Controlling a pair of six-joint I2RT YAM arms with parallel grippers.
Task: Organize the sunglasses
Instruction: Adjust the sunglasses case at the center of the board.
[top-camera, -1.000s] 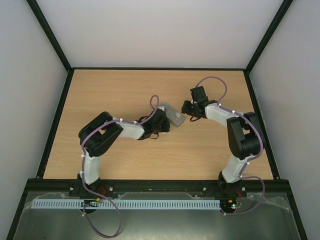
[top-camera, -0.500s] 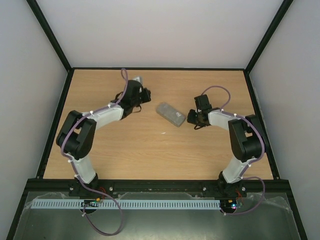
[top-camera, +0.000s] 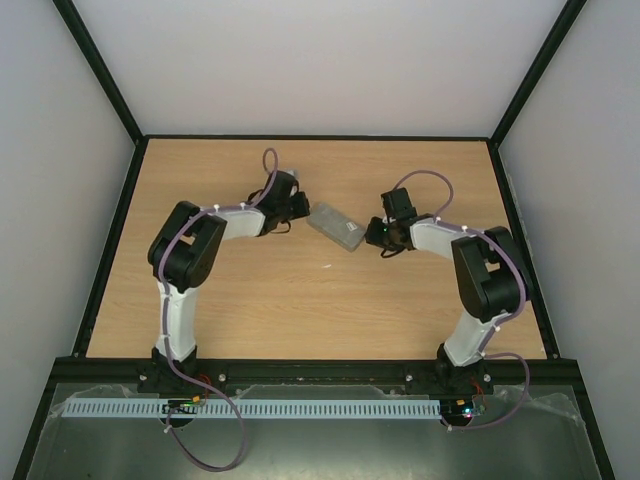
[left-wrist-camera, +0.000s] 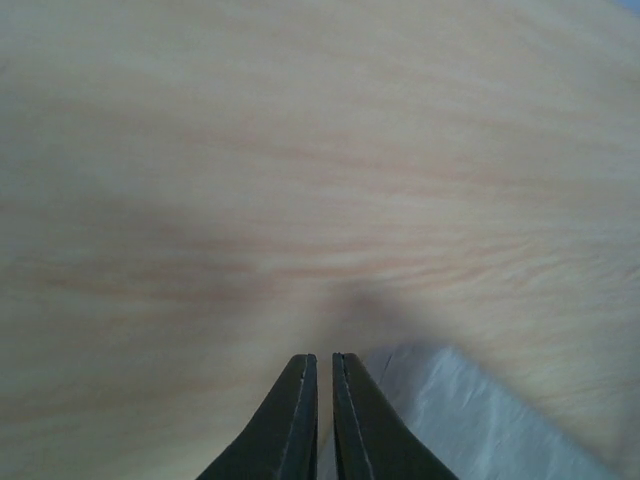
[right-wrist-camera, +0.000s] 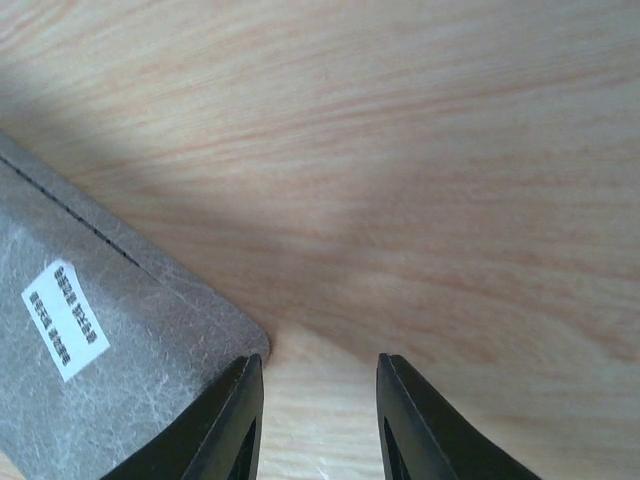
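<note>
Left jaws: all but closed, a hairline slit between my fingers (left-wrist-camera: 296, 420), nothing in them.
Right jaws: parted partway, bare counter (top-camera: 250, 300) between the fingers (right-wrist-camera: 232, 425), nothing held.
Left arm (top-camera: 230, 222): elbow raised on my left, forearm running rightward across the counter, wrist low. The jaws end just beside the left end of the case (top-camera: 336, 225).
Right arm (top-camera: 440, 232): elbow high near the right side, forearm reaching leftward. The jaws sit low at the case's right end.
Case: grey, shut, lying flat at a slant mid-counter between my two jaws.
Left wrist view: a blurred grey corner of the case beside my right finger; I cannot tell whether it touches.
Right wrist view: the case's rounded corner just beside my left finger, its white label (right-wrist-camera: 66, 320) facing up.
Sunglasses: in none of my views; I cannot tell where they are.
Since half a second ago: my left arm has moved its jaws a little rightward, nearer to the case's left end, elbow drawn in. My right jaws have edged closer to the case, which lies about where it did.
Since a second ago: my left arm no longer reaches over the case from the near side.
</note>
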